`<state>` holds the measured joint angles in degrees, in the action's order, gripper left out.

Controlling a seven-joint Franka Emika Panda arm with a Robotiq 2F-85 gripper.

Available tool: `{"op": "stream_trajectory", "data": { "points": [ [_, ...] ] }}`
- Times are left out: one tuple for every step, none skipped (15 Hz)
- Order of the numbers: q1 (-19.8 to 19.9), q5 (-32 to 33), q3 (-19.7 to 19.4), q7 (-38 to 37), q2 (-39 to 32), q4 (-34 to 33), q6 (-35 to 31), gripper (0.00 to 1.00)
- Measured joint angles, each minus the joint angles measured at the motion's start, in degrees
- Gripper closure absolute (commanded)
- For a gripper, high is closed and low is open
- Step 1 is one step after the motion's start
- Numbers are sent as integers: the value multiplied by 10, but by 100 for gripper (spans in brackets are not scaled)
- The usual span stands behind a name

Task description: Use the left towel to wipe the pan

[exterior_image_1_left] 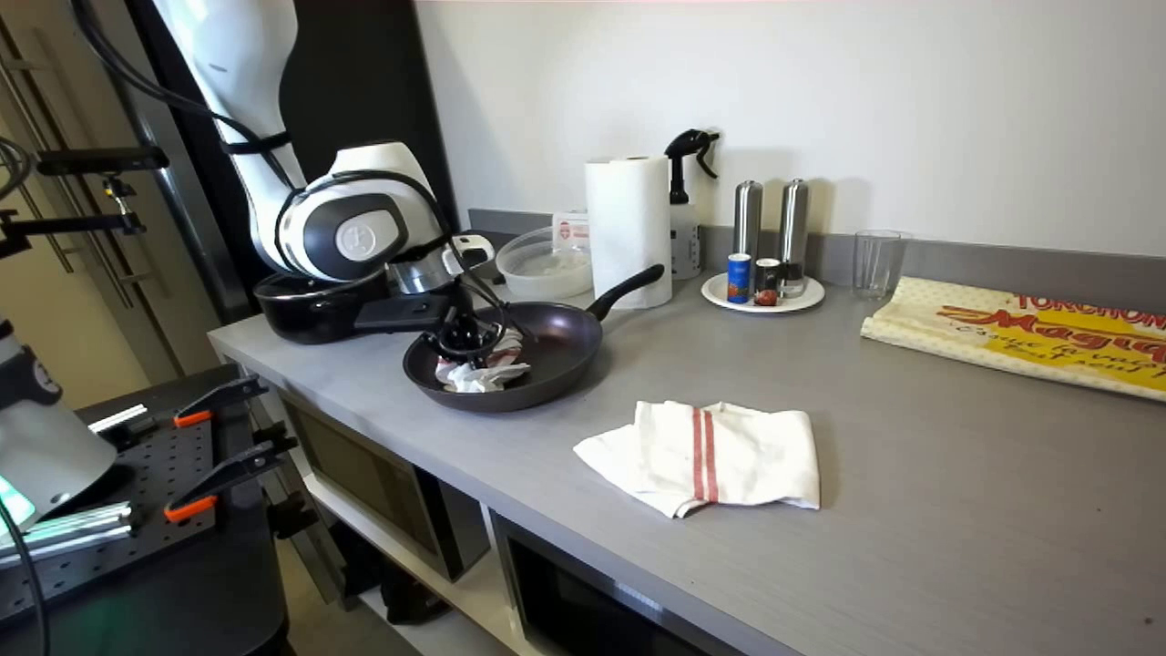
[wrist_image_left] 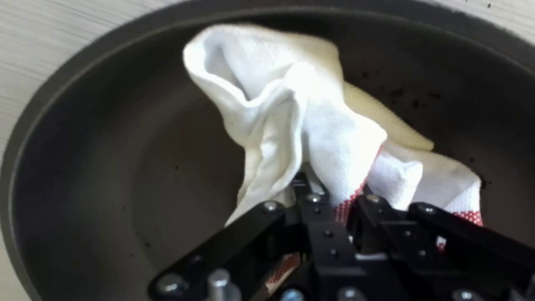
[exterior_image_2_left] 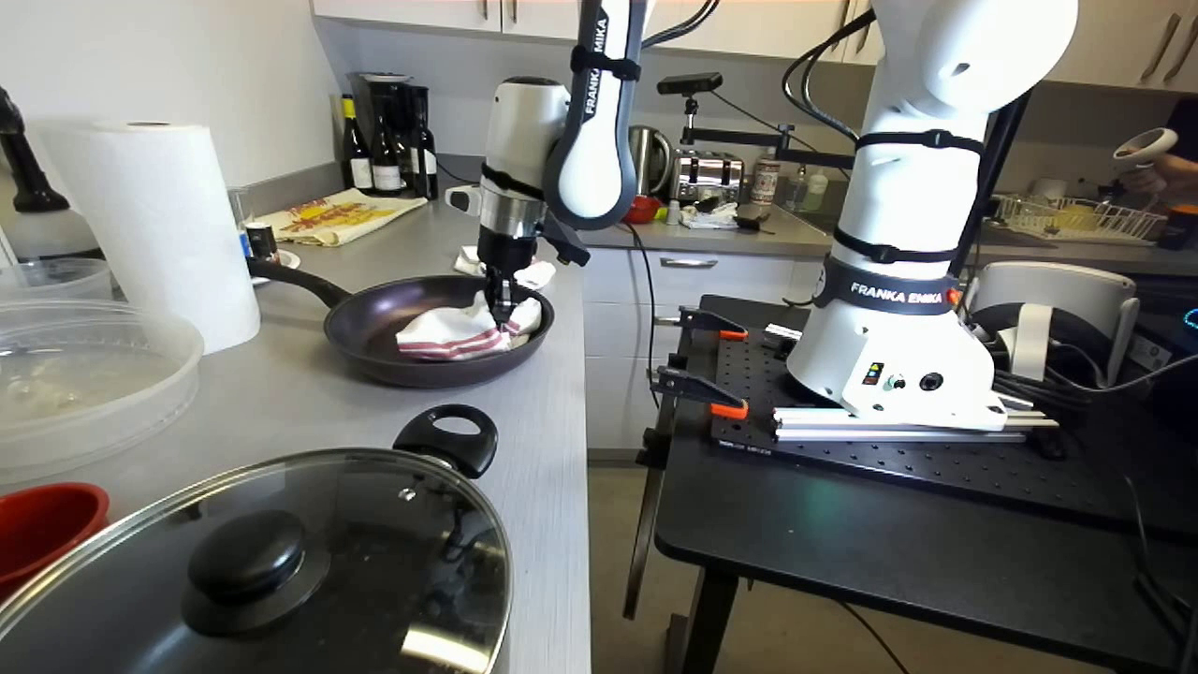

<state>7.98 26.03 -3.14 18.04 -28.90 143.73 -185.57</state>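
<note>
A dark frying pan [exterior_image_1_left: 569,342] sits on the counter, its handle toward the wall; it also shows in an exterior view [exterior_image_2_left: 379,318] and the wrist view [wrist_image_left: 175,167]. A crumpled white towel with red stripes [exterior_image_2_left: 445,332] lies inside the pan; it also shows in an exterior view [exterior_image_1_left: 487,375] and the wrist view [wrist_image_left: 267,83]. My gripper [wrist_image_left: 330,194] points down into the pan, shut on the towel, with cloth pinched between its fingers. The fingertips are hidden by cloth. Another folded white towel with red stripes [exterior_image_1_left: 756,451] lies on the counter outside the pan.
A paper towel roll [exterior_image_1_left: 629,228] stands near the pan handle. A clear plastic tub [exterior_image_2_left: 103,374] and a pot with a glass lid [exterior_image_2_left: 365,552] are close to the pan. A plate with shakers [exterior_image_1_left: 802,296], a glass [exterior_image_1_left: 876,264] and a yellow printed cloth [exterior_image_1_left: 1029,337] lie farther along.
</note>
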Motion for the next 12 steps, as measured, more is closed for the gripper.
{"op": "stream_trajectory", "data": {
  "points": [
    [19,-8,14,0,-2,-4,0,97],
    [35,-16,26,0,-5,-8,0,97],
    [49,-23,36,0,-7,-13,0,97],
    [63,-29,45,0,-10,-18,0,97],
    [77,-35,54,0,-13,-23,0,97],
    [89,-41,62,0,-17,-30,1,97],
    [99,-46,66,0,-21,-38,1,97],
    [106,-50,69,-1,-26,-47,2,97],
    [110,-55,70,-1,-30,-57,3,97],
    [113,-60,70,-1,-35,-68,4,97],
    [113,-66,70,-1,-41,-80,6,97],
    [113,-69,70,-1,-46,-92,9,97]
  ]
}}
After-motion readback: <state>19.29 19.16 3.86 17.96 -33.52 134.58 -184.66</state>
